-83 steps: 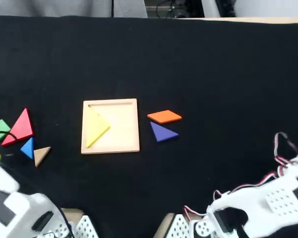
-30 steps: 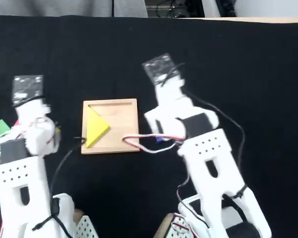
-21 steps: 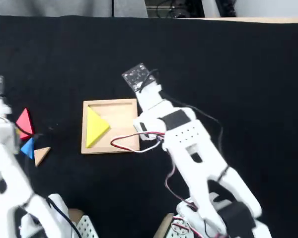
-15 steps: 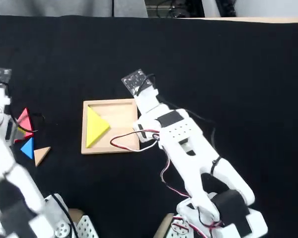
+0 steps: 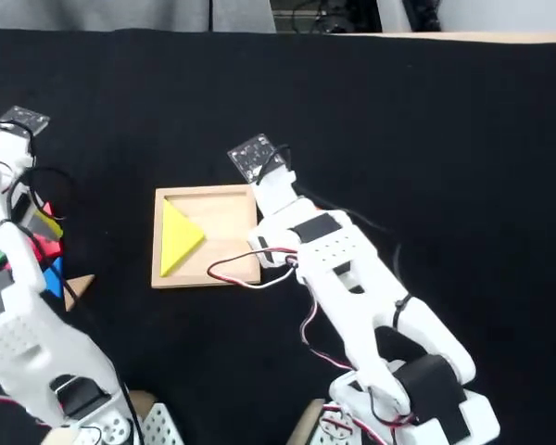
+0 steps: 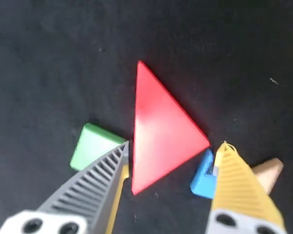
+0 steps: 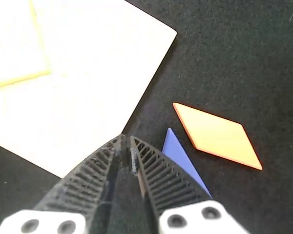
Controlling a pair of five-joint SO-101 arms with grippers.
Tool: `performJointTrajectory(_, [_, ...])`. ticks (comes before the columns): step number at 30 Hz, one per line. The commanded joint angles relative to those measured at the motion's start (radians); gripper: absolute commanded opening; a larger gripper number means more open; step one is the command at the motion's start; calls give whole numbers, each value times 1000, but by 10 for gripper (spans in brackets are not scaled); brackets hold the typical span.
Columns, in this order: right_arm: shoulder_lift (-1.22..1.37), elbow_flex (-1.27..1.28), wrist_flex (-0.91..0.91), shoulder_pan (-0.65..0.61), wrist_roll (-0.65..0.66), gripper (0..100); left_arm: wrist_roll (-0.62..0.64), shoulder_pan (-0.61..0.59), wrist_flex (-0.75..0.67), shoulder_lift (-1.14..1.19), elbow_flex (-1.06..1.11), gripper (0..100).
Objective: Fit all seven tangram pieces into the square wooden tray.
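The square wooden tray (image 5: 224, 232) holds one yellow triangle (image 5: 178, 237). My left gripper (image 6: 175, 145) hangs open over the red triangle (image 6: 161, 124), its fingertips on either side of the triangle's near corner. Around it lie the green square (image 6: 90, 146), a small blue triangle (image 6: 203, 176) and a tan triangle (image 6: 268, 170). My right gripper (image 7: 126, 142) is shut on nothing, just off the tray's (image 7: 88, 73) right edge. Close by lie the orange parallelogram (image 7: 217, 136) and a purple triangle (image 7: 183, 163). In the high view the right arm (image 5: 315, 243) covers those two pieces.
Black cloth covers the whole table. The left arm (image 5: 18, 278) stands over the left group, where bits of red (image 5: 44, 247), blue (image 5: 54, 276) and tan (image 5: 77, 289) pieces show. Open cloth stretches behind the tray and to the far right.
The left arm has swung forward and come over the red triangle. The right arm slid left to the tray's right edge and has stayed nearly still over the last half second.
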Motion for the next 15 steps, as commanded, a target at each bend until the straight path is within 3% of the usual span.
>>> performJointTrajectory(1, [4, -4, -20, -15, 17, 11, -29, 8, 6, 84, -136, 283])
performJointTrajectory(15, [4, 22, -66, -15, 40, 12, -25, 13, 8, 176, -114, 279])
